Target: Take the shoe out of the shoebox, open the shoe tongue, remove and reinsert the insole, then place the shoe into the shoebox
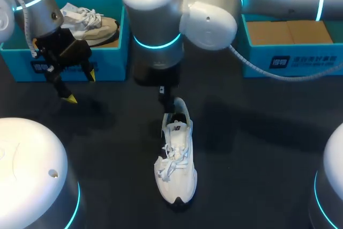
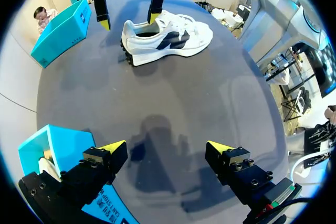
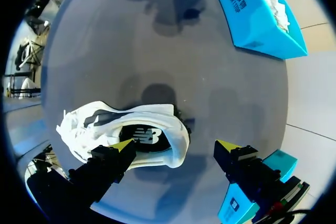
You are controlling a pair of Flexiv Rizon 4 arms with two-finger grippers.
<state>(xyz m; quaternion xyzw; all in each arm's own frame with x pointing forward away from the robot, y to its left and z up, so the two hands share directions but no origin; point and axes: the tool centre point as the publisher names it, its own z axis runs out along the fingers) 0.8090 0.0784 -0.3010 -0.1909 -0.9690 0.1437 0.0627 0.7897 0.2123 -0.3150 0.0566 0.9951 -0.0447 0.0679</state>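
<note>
A white shoe [image 1: 176,164] lies on the dark table [image 1: 257,148], toe toward the near edge. My right gripper [image 1: 167,104] hangs over its heel, mostly hidden under the arm's wrist. In the right wrist view the right gripper [image 3: 176,145] is open: one yellow tip stands over the shoe [image 3: 84,129] opening, above the dark insole [image 3: 144,137], and the other is outside the heel. My left gripper [image 1: 75,87] is open and empty in front of the left shoebox [image 1: 64,57]. From the left gripper [image 2: 167,148], the shoe [image 2: 168,38] lies to the right and nearer the near edge.
The left shoebox holds a second, beige-and-white shoe [image 1: 88,22]. Another blue box [image 1: 289,52] with brown cardboard inside stands at the back right. My right arm [image 1: 214,14] reaches across the back middle of the table.
</note>
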